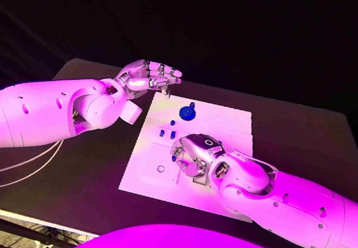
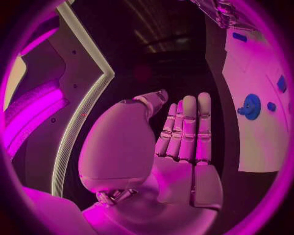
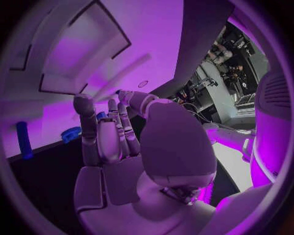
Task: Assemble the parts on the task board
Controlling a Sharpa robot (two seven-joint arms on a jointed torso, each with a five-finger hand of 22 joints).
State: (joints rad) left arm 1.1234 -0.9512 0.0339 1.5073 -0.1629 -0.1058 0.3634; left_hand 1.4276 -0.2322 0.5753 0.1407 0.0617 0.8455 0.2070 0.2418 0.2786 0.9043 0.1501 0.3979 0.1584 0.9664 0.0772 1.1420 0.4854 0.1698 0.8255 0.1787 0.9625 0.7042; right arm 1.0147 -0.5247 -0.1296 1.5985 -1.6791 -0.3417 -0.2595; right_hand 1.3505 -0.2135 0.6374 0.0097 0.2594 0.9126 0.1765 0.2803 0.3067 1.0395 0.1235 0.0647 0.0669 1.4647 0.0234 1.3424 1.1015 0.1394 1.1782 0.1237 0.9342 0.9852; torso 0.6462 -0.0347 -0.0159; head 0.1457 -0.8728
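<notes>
left hand (image 1: 152, 75) off task board (image 1: 231, 120) corner, right hand (image 1: 195, 155) over it

My head camera looked down on the white board (image 1: 222, 119), which both close wrist cameras behind my hands shared.

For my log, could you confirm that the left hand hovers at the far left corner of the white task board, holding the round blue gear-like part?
Not quite. The left hand does hover at the far left corner of the white task board, but it holds nothing: the left wrist view shows its fingers straight and bare. The round blue gear-like part lies on the board.
</notes>
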